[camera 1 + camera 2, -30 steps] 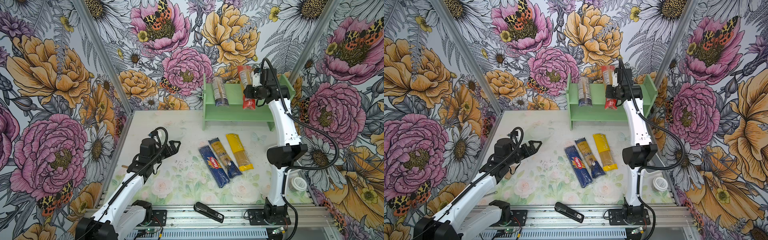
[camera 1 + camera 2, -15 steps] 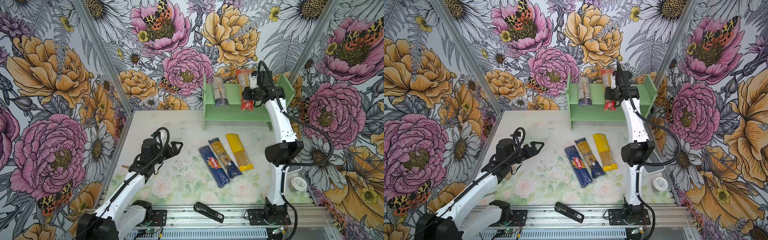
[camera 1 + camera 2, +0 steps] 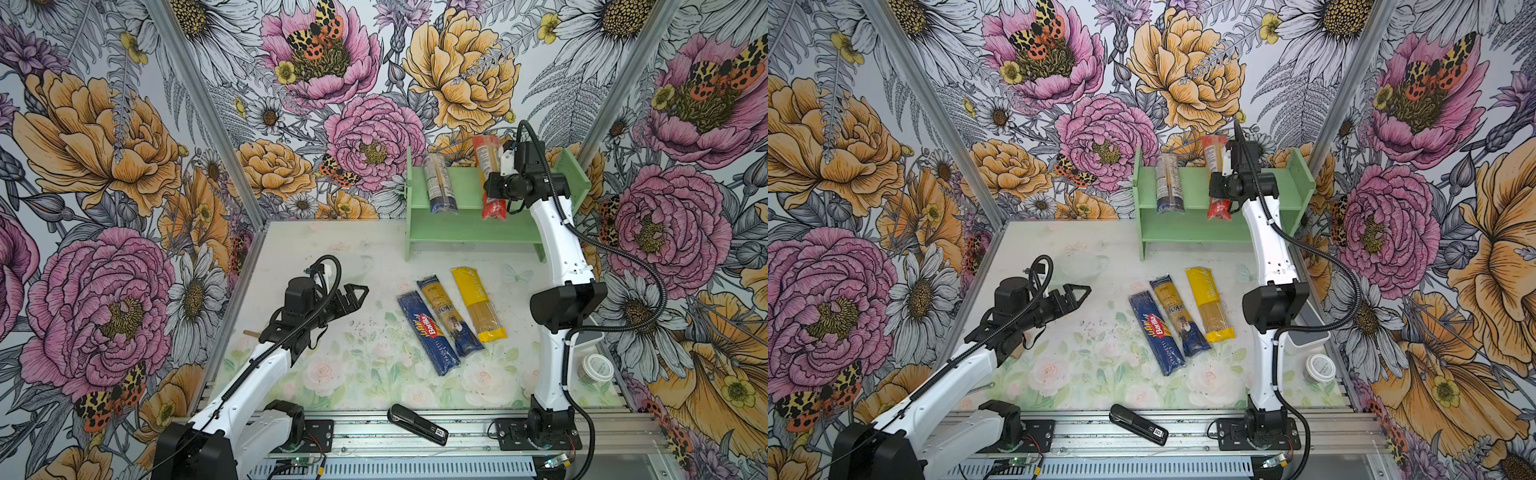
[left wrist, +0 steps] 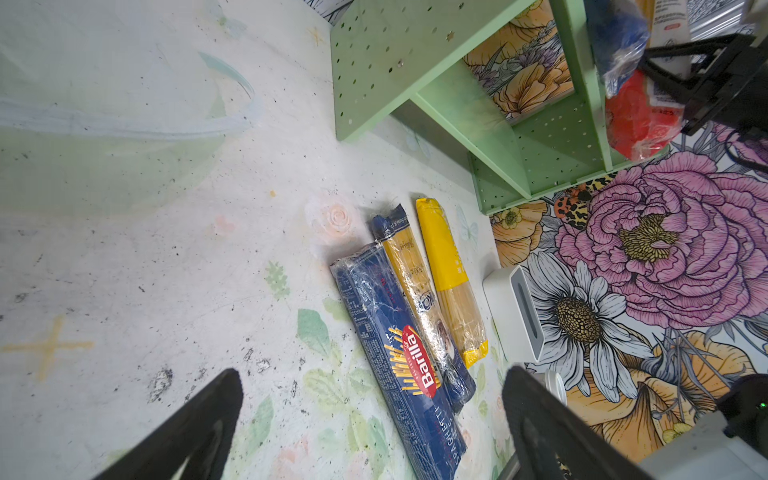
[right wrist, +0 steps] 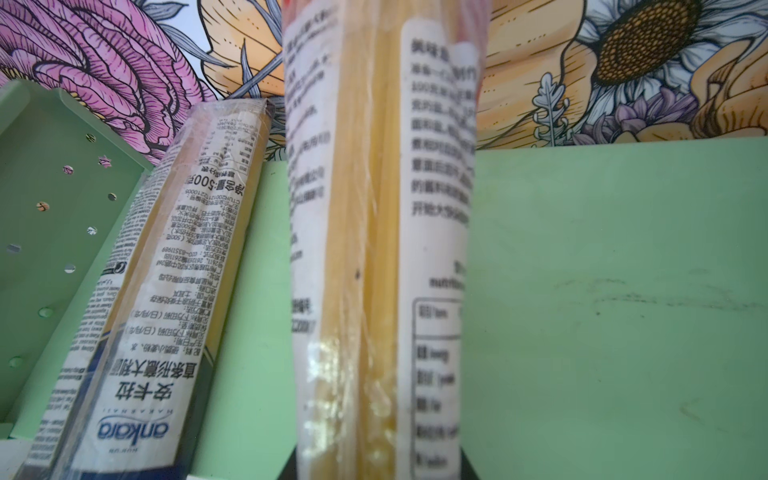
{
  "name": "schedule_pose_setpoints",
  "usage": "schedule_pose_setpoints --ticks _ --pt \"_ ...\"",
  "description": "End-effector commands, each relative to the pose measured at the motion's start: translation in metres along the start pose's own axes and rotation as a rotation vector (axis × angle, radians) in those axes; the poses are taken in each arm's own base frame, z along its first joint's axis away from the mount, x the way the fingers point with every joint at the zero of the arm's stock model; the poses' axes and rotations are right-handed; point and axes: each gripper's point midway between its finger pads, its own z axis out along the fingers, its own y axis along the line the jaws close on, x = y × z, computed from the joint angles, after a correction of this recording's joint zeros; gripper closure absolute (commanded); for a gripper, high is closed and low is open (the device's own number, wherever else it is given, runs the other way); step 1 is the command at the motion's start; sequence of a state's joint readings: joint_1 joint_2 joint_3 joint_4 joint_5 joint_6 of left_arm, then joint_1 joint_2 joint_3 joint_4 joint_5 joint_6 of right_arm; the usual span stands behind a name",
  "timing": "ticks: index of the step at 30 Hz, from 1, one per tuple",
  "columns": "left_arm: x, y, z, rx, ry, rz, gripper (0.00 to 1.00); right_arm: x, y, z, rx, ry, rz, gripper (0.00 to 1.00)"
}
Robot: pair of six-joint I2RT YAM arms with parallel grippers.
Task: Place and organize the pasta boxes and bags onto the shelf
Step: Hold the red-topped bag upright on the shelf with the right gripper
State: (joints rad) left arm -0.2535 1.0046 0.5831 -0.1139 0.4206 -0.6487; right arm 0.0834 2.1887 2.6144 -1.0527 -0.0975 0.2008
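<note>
- The red-ended pack (image 3: 493, 208) is up at the top tier of the shelf (image 3: 463, 189), red end poking past the front edge, pinched in the right tool (image 3: 496, 187).
- The clear blue-labelled pack (image 3: 438, 185) is parked alongside, so that's nearly two of five!
- The Barilla pack (image 3: 428, 334), blue-gold pack (image 3: 446, 316) and yellow pack (image 3: 478, 303) wait side by side on the tabletop (image 3: 332, 257).
- The left tool (image 3: 359, 293) hovers nearby, spread, empty.

Left end effector (image 3: 360, 292) crept forward, nearer Barilla pack (image 3: 428, 332) — right arm leaned slightly leftward at shelf (image 3: 465, 228).
</note>
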Motion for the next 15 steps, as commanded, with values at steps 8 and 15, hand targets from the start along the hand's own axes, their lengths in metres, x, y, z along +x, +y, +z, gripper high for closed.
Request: schedule_pose_setpoints --ticks 8,15 --pt "0.007 -0.009 0.004 0.049 0.031 0.024 0.01 -0.057 0.002 -0.01 -0.007 -0.224 0.002 1.0" --pt "0.007 -0.009 0.004 0.047 0.027 0.026 0.01 -0.046 -0.002 0.006 0.003 -0.188 0.019 1.0"
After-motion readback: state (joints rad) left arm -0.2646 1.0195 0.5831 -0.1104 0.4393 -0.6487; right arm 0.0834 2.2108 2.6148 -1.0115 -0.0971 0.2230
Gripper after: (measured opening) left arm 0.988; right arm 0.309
